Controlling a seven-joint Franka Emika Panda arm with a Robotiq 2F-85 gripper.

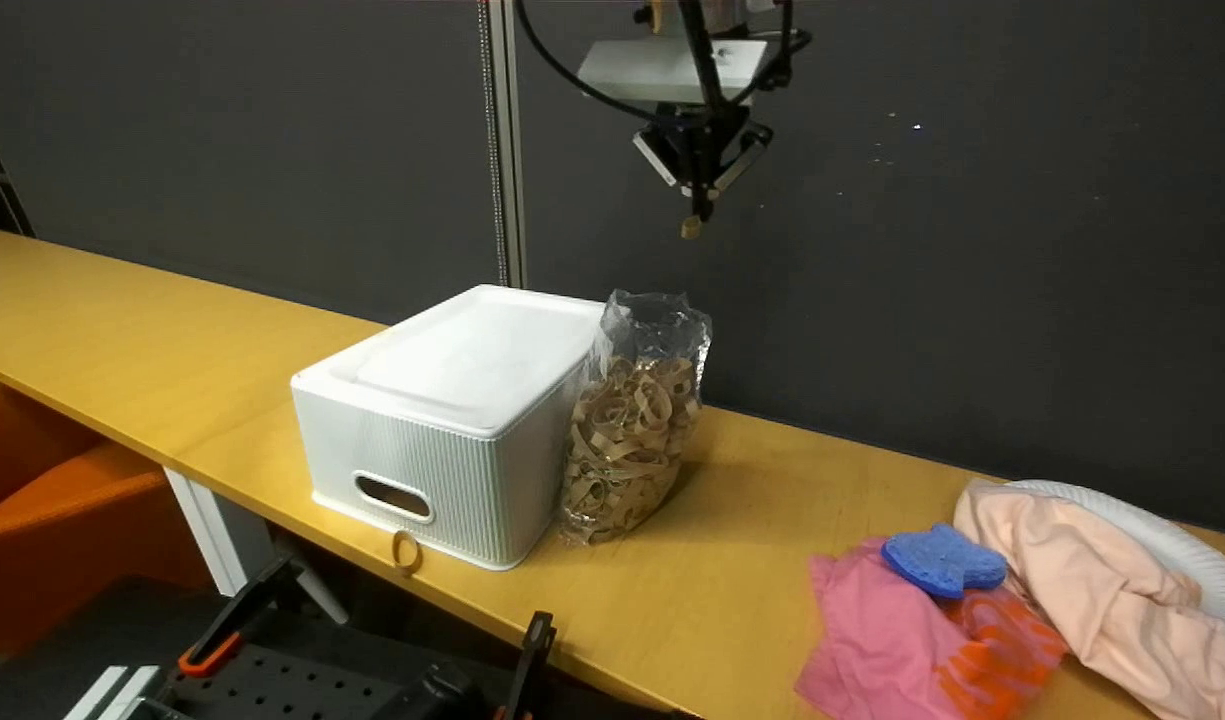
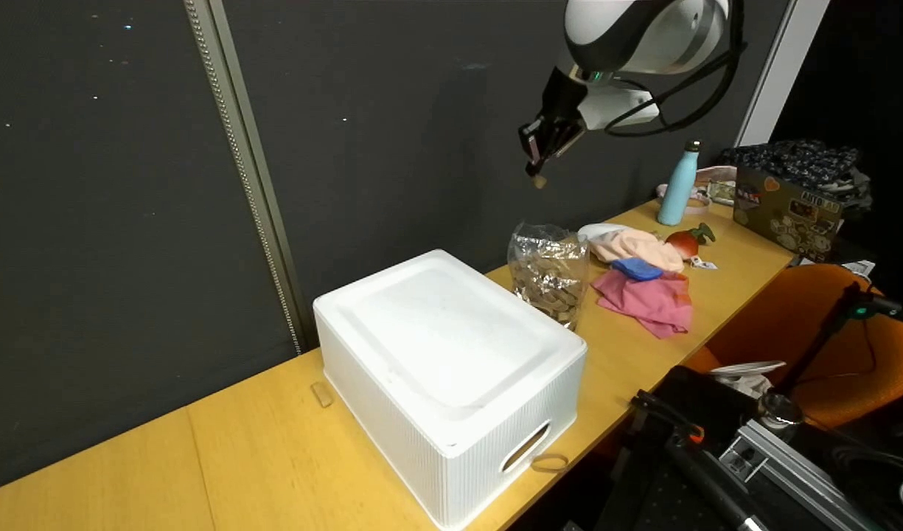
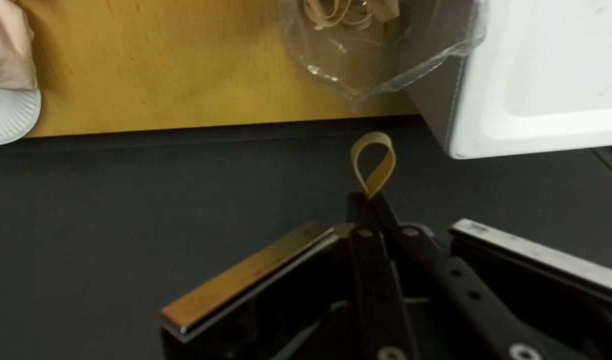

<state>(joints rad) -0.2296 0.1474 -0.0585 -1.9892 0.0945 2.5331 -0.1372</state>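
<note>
We find the end effector (image 3: 368,199) clamped on a tan band (image 3: 383,172), loop projecting, higher than the plastic bag (image 1: 632,440).

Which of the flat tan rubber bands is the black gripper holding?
The single looped band pinched in the gripper, aloft; the others sit in the clear plastic bag or, as loose bands, on the yellow wooden table by the white ribbed box.

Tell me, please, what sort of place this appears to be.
Probably an office or lab workspace, judging by the long wood-toned table, the orange chair beside it and the aluminium profile nearby.
</note>
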